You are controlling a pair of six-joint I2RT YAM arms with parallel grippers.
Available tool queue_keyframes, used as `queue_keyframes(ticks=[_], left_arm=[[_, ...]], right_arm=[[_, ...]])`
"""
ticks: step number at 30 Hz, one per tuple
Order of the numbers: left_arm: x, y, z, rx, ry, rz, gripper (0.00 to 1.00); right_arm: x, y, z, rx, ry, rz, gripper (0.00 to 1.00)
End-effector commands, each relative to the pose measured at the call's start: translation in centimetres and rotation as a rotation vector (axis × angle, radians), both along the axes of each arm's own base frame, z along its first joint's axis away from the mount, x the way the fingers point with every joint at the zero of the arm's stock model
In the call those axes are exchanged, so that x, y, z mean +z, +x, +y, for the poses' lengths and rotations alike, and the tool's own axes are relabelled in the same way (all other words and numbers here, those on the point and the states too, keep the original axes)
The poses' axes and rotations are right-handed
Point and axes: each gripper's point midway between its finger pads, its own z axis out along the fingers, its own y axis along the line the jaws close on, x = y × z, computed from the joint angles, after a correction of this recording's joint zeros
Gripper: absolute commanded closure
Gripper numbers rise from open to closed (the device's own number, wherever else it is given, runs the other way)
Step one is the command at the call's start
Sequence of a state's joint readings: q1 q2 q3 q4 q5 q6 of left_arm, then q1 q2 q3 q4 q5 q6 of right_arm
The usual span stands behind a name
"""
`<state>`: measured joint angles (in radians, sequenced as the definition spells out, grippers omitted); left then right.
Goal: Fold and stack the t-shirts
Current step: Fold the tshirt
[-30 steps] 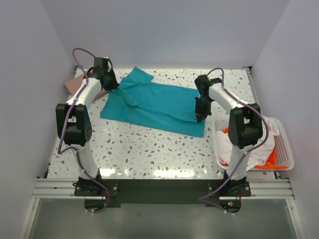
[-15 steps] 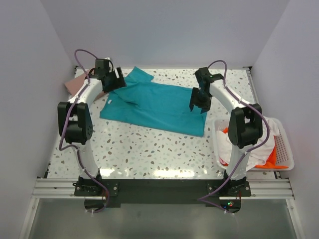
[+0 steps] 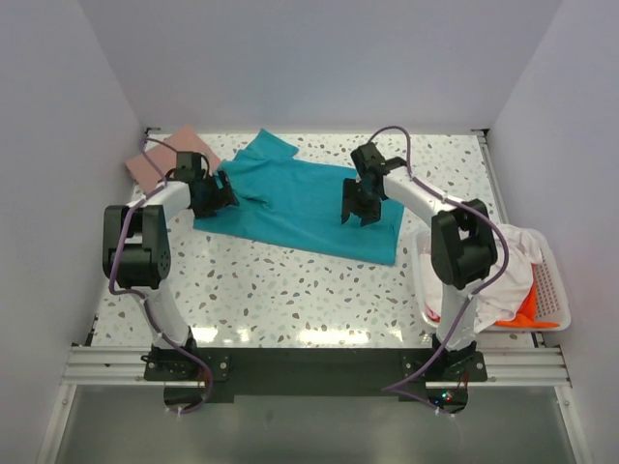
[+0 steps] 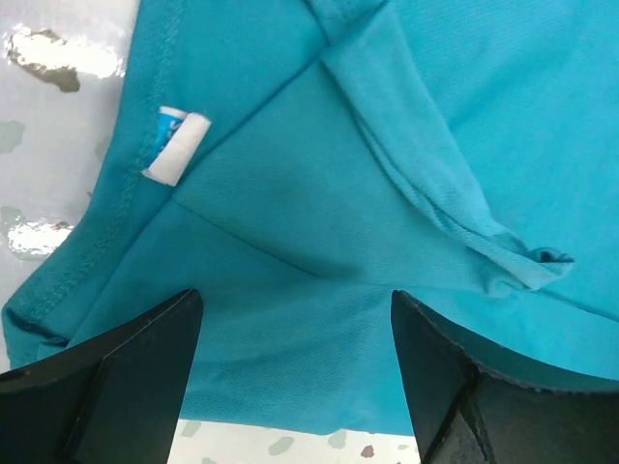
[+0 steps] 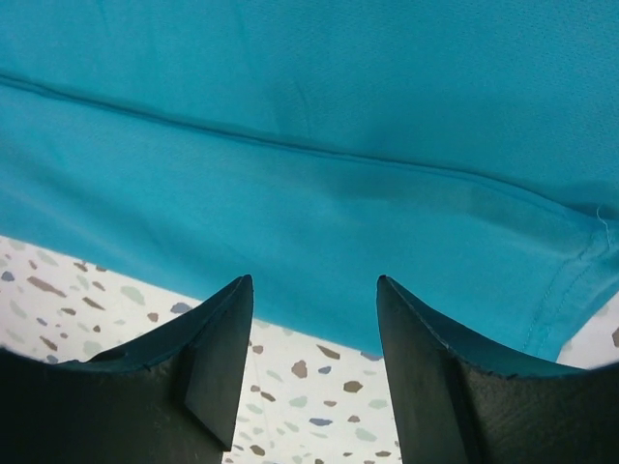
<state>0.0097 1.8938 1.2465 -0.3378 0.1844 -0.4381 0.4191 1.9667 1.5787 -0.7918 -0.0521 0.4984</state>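
A teal t-shirt (image 3: 300, 198) lies spread flat across the back of the speckled table, one sleeve pointing to the far wall. My left gripper (image 3: 222, 189) hovers open over its left edge; the left wrist view shows the teal cloth (image 4: 319, 222), its white label (image 4: 176, 145) and a small crumpled fold (image 4: 522, 273) beyond my empty gripper (image 4: 295, 300). My right gripper (image 3: 359, 215) stands open above the shirt's near hem (image 5: 319, 222), with nothing in the gripper (image 5: 314, 282). A dusty pink cloth (image 3: 162, 155) lies at the back left corner.
A white slotted basket (image 3: 553, 290) stands at the right edge, holding a white t-shirt (image 3: 508, 275) and an orange one (image 3: 529, 311). The speckled tabletop (image 3: 290, 285) stretches in front of the teal shirt. White walls close in on three sides.
Both grippers opened and let go of the teal shirt, which now lies flat. The left arm drew nearer along the shirt's left edge; the right arm swung left over the shirt.
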Motion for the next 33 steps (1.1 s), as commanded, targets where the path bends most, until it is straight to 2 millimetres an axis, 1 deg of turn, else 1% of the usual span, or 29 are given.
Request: queue_keyframes(ticks=[1, 2, 3, 7, 8, 10, 11, 13, 14, 15, 17, 18, 19, 20, 22, 23, 25, 26, 27, 29, 30, 31, 32, 33], left_arm=[[0.4, 0.8, 1.0, 0.035, -0.028, -0.069, 0.16], [0.3, 0.9, 1.3, 0.042, -0.027, -0.083, 0.16], [0.2, 0.7, 1.5, 0.047, -0.025, -0.086, 0.16], [-1.7, -0.9, 1.7, 0.049, -0.030, -0.063, 0.16], [-1.9, -1.0, 1.8, 0.049, -0.026, -0.062, 0.16], [-1.9, -1.5, 1.9, 0.051, -0.019, -0.058, 0.16], [-2.4, -2.1, 2.1, 0.057, -0.014, -0.042, 0.16], [-2.2, -2.8, 2.3, 0.068, -0.004, -0.034, 0.16], [-2.7, -3.8, 2.4, 0.076, 0.003, -0.003, 0.16], [-2.5, -4.1, 2.5, 0.082, 0.006, 0.000, 0.16], [-3.1, -5.7, 2.8, 0.109, 0.016, 0.042, 0.15], [-2.9, -6.0, 2.9, 0.115, 0.020, 0.040, 0.15], [-3.3, -6.9, 2.9, 0.124, 0.019, 0.059, 0.15], [-3.4, -7.4, 2.9, 0.130, 0.021, 0.071, 0.15], [-3.1, -8.0, 2.9, 0.143, 0.022, 0.074, 0.15], [-3.4, -8.9, 3.1, 0.151, 0.031, 0.099, 0.14], [-3.0, -9.6, 3.3, 0.166, 0.043, 0.104, 0.14], [-3.3, -10.4, 3.5, 0.176, 0.055, 0.129, 0.13], [-2.8, -10.8, 3.6, 0.182, 0.057, 0.124, 0.13], [-3.1, -12.4, 3.5, 0.200, 0.057, 0.160, 0.12], [-2.4, -12.6, 3.6, 0.209, 0.056, 0.146, 0.12], [-2.7, -13.5, 3.6, 0.216, 0.058, 0.161, 0.12], [-2.1, -14.0, 3.5, 0.219, 0.058, 0.156, 0.11], [-1.9, -14.4, 3.6, 0.221, 0.059, 0.154, 0.11]], right_arm=[[-2.1, 0.3, 0.2, -0.002, 0.027, 0.014, 0.43], [-2.5, 0.3, 0.2, 0.002, 0.027, 0.015, 0.42], [-3.5, -0.3, -0.1, 0.007, 0.017, 0.040, 0.42], [-5.8, -1.7, -0.7, 0.014, -0.005, 0.085, 0.42], [-6.6, -2.2, -0.9, 0.015, -0.010, 0.100, 0.42], [-7.4, -2.7, -1.1, 0.016, -0.019, 0.117, 0.43], [-8.1, -3.5, -1.4, 0.021, -0.029, 0.141, 0.43], [-8.5, -4.2, -1.7, 0.022, -0.035, 0.159, 0.43], [-8.8, -4.9, -1.9, 0.022, -0.042, 0.179, 0.43], [-9.0, -5.4, -2.1, 0.023, -0.045, 0.191, 0.43], [-8.9, -6.5, -2.2, 0.037, -0.055, 0.208, 0.43], [-8.8, -7.0, -2.3, 0.043, -0.060, 0.214, 0.43], [-8.7, -7.4, -2.3, 0.050, -0.064, 0.221, 0.43], [-8.5, -8.4, -2.3, 0.064, -0.071, 0.236, 0.43], [-8.4, -9.2, -2.3, 0.076, -0.078, 0.247, 0.43], [-8.5, -10.2, -2.3, 0.086, -0.088, 0.266, 0.43], [-8.1, -11.0, -2.3, 0.091, -0.089, 0.269, 0.43], [-8.2, -12.1, -2.4, 0.092, -0.099, 0.291, 0.43], [-7.9, -12.5, -2.4, 0.094, -0.097, 0.286, 0.43], [-7.9, -13.9, -2.4, 0.098, -0.100, 0.305, 0.43], [-7.7, -14.3, -2.3, 0.103, -0.100, 0.307, 0.43], [-7.3, -14.7, -2.0, 0.111, -0.094, 0.298, 0.43], [-7.4, -15.4, -2.3, 0.113, -0.103, 0.307, 0.43], [-7.3, -15.6, -2.3, 0.115, -0.108, 0.303, 0.43]])
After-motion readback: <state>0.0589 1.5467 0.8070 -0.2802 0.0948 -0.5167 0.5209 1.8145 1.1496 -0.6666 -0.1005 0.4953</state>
